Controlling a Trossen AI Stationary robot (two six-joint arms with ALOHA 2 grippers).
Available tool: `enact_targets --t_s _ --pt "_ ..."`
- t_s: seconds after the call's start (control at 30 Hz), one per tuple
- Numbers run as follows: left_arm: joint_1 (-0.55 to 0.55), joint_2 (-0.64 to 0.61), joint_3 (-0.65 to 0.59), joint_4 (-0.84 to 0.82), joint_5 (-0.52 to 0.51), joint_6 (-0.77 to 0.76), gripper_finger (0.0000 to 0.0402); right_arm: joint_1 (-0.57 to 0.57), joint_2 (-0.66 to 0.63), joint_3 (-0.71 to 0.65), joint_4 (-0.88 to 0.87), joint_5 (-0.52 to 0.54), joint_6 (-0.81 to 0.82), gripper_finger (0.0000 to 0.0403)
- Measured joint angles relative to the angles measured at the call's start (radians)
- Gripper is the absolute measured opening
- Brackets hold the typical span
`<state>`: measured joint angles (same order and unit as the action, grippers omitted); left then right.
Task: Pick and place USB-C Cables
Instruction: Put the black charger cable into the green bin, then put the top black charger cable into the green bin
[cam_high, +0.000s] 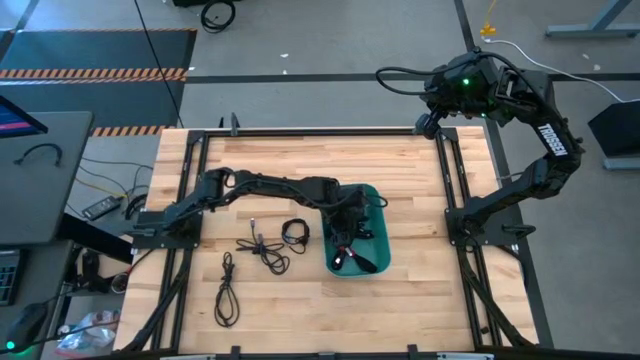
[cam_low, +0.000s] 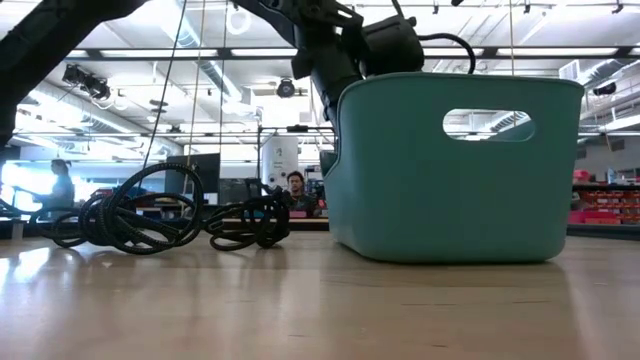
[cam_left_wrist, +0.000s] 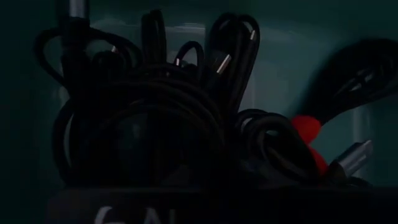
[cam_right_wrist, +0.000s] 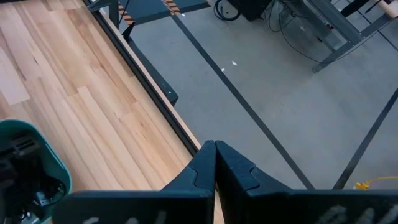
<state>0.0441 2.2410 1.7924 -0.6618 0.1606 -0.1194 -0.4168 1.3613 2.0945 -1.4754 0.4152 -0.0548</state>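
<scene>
Left end effector (cam_high: 345, 245) down inside teal tub (cam_high: 378, 255) among USB-C cables (cam_left_wrist: 186, 118), grip state unreadable. Right end effector (cam_right_wrist: 214, 163) closed, well beyond tub.

A teal tub (cam_high: 378, 250) and three black USB-C cables (cam_high: 263, 248) are being carried by the light wooden table (cam_high: 300, 310), the cables lying beside the tub.
</scene>
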Motion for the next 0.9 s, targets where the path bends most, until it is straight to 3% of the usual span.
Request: enact_targets --t_s 0.07,0.27,0.43,0.77,0.9 --pt "0.000 0.000 0.000 0.004 0.008 0.004 0.0040 0.000 0.000 0.000 0.000 0.000 0.000 0.0016" --pt "-0.004 -0.001 0.031 0.008 0.021 0.017 0.0150 0.000 0.000 0.000 0.000 0.000 -0.001 0.0016" --pt "0.009 -0.001 0.147 -0.077 0.023 -0.041 0.0209 0.000 0.000 0.000 0.000 0.001 -0.007 0.0016" --pt "0.025 -0.005 0.566 -0.531 -0.015 -0.122 0.0225 0.000 0.000 0.000 0.000 0.001 -0.027 0.0016" --pt "-0.002 -0.077 0.512 -0.583 -0.082 -0.146 0.0223 0.000 0.000 0.000 0.000 0.001 -0.028 0.0016"
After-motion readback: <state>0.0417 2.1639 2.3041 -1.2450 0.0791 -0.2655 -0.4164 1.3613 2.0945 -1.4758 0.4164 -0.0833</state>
